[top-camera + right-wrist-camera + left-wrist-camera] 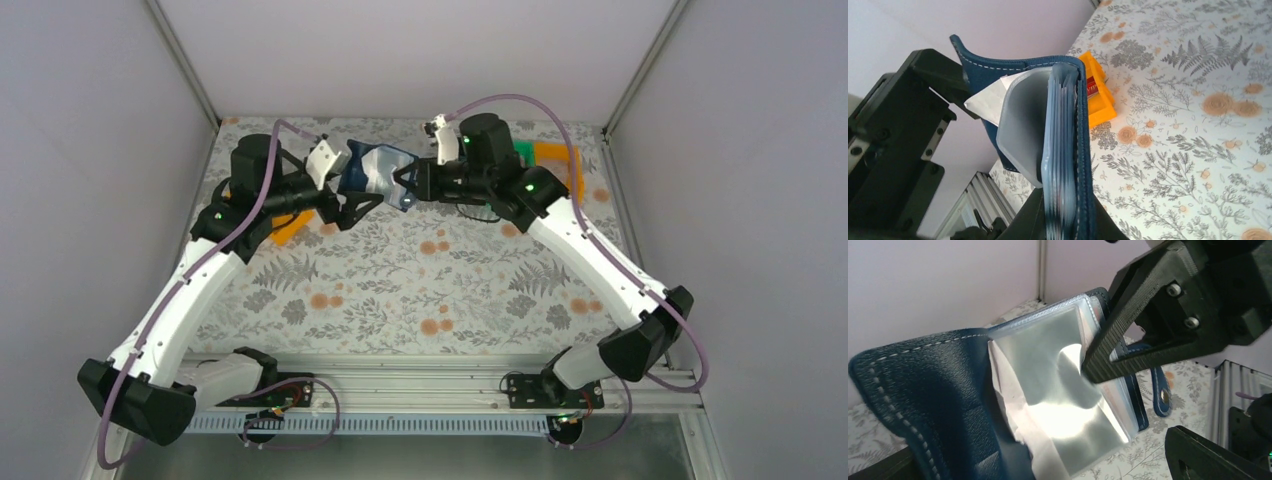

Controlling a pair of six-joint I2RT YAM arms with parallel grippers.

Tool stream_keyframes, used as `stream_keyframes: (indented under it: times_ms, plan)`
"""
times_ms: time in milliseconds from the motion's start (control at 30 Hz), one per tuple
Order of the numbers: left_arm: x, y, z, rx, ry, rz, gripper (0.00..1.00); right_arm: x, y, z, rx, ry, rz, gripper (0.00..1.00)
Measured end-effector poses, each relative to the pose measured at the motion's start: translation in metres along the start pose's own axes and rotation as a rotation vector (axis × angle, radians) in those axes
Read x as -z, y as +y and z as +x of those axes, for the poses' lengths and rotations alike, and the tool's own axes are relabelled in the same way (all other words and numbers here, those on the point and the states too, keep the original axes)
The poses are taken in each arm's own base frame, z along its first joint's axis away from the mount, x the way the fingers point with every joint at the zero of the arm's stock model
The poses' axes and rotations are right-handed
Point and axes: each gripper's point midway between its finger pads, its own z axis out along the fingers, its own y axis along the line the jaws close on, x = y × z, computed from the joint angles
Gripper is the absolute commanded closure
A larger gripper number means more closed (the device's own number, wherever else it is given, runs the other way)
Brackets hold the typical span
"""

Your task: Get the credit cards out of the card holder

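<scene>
The navy card holder (372, 172) hangs open in the air at the back of the table, between both grippers. My right gripper (408, 188) is shut on its stack of clear sleeves (1063, 150) and its back cover (1083, 165). In the left wrist view the right gripper's black fingers (1128, 340) pinch the sleeves (1058, 390). My left gripper (345, 195) is open, with the navy front flap (923, 405) lying between its spread fingers. A white paper (990, 102) pokes from the flap. One red credit card (1091, 88) lies in an orange bin (1100, 107). No card shows in the sleeves.
The orange bin (288, 226) sits on the flowered tablecloth (420, 290) under the left arm. A green bin (522, 152) and a second orange bin (560, 155) stand at the back right behind the right arm. Grey walls close in on three sides.
</scene>
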Motion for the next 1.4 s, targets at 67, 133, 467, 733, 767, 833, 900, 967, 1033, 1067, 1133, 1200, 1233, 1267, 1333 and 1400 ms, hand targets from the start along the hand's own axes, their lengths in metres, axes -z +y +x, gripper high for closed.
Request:
stream_keyframes:
  times_ms: [67,133,467,733,767,833,900,967,1033,1067,1133,1200,1233,1267,1333,1400]
  plan:
    - [-0.003,0.004,0.003,0.004,0.014,-0.02,0.0,-0.008,0.002,0.0,-0.038,-0.003,0.031,0.96]
    - [-0.007,0.008,0.006,0.008,0.025,-0.038,0.0,-0.013,0.008,-0.003,-0.051,-0.014,0.041,0.96]
    - [-0.006,0.027,0.013,-0.006,0.06,-0.161,0.03,-0.02,0.024,-0.012,-0.044,-0.028,0.032,0.96]
    - [0.003,0.022,0.011,-0.019,0.053,-0.15,0.38,-0.018,0.032,-0.001,-0.004,0.036,-0.056,0.96]
    - [0.004,0.019,0.011,-0.018,0.05,-0.137,0.42,-0.017,0.034,-0.001,0.003,0.044,-0.072,0.96]
    - [0.005,0.016,0.011,-0.009,0.046,-0.121,0.44,-0.016,0.036,0.001,0.02,0.054,-0.095,0.96]
    - [0.006,0.014,0.011,-0.002,0.044,-0.111,0.44,-0.015,0.037,0.002,0.04,0.063,-0.112,0.96]
    - [0.006,0.013,0.01,0.0,0.042,-0.104,0.45,-0.014,0.038,0.002,0.059,0.066,-0.123,0.96]
    - [0.006,0.01,0.01,0.002,0.039,-0.088,0.48,-0.01,0.04,0.002,0.068,0.067,-0.137,0.96]
    - [0.006,0.008,0.009,0.003,0.036,-0.078,0.49,-0.007,0.041,0.002,0.071,0.068,-0.145,0.96]
    - [0.006,0.002,0.008,0.002,0.028,-0.04,0.57,-0.003,0.044,0.003,0.072,0.07,-0.16,0.96]
    - [0.006,-0.004,0.007,0.006,0.019,-0.004,0.76,-0.001,0.046,0.004,0.072,0.074,-0.173,0.96]
    - [0.006,-0.005,0.006,0.016,0.013,0.01,0.86,0.0,0.046,0.004,0.072,0.076,-0.178,0.96]
    - [0.007,-0.005,0.006,0.025,0.008,0.02,0.95,0.0,0.046,0.005,0.07,0.077,-0.179,0.96]
    - [0.008,-0.003,0.005,0.043,0.002,0.02,0.97,0.001,0.045,0.005,0.071,0.083,-0.181,0.96]
    - [0.009,-0.001,0.006,0.06,0.0,0.018,0.97,0.002,0.044,0.005,0.082,0.082,-0.183,0.96]
